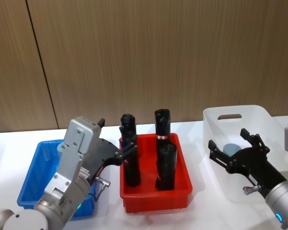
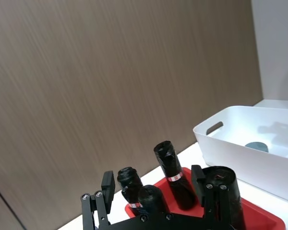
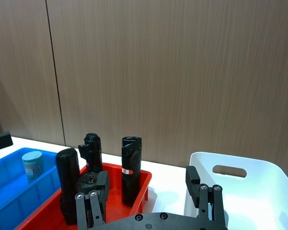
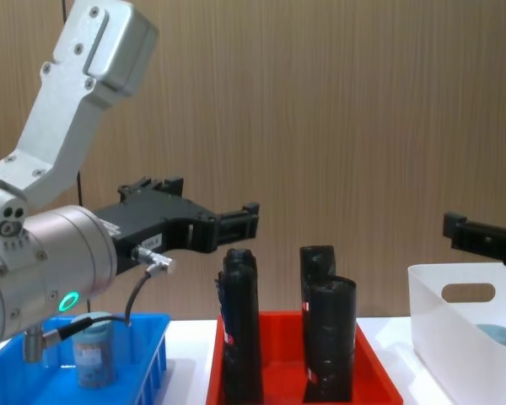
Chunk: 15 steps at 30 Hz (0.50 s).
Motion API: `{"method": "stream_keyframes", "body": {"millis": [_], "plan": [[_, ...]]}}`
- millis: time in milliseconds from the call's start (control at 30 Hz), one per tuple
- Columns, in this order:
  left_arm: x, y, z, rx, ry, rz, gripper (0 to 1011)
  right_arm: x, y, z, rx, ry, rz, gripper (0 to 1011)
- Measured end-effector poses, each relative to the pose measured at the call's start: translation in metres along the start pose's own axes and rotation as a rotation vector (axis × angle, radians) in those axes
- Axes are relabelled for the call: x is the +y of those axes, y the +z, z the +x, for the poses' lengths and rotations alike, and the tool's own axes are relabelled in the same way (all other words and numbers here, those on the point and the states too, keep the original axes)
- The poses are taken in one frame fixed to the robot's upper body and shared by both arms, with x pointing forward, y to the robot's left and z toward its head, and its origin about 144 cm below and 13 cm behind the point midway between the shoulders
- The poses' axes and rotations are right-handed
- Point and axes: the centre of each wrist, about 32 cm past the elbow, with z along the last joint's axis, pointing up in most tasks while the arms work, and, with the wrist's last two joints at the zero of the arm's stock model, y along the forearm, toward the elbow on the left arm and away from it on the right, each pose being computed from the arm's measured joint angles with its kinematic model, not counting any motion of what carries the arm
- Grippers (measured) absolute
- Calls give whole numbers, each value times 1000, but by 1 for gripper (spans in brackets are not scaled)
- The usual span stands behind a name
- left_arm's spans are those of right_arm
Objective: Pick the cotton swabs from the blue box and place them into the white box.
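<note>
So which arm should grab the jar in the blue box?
Left: the left hand, open, hovers beside the blue box with the cotton swabs; the right hand is over the white box.

Brown wood-grain wall panels point(image 1: 158, 57) across bkgd, w/ dark vertical seam point(image 1: 41, 62) at 10 o'clock. White tabletop point(image 1: 5, 158) at 6 o'clock.

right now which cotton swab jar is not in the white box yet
The jar standing upright in the blue box, on the robot's left; the other jar already sits inside the white box on the right.
</note>
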Motion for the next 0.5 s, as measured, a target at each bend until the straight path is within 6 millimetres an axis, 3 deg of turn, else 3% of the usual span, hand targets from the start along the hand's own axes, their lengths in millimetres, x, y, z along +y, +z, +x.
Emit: {"method": "stream_keyframes", "body": {"millis": [500], "plan": [[0,1,-6,-5,33,-5,1004,0,0,-1,1,0,1,1001]]}}
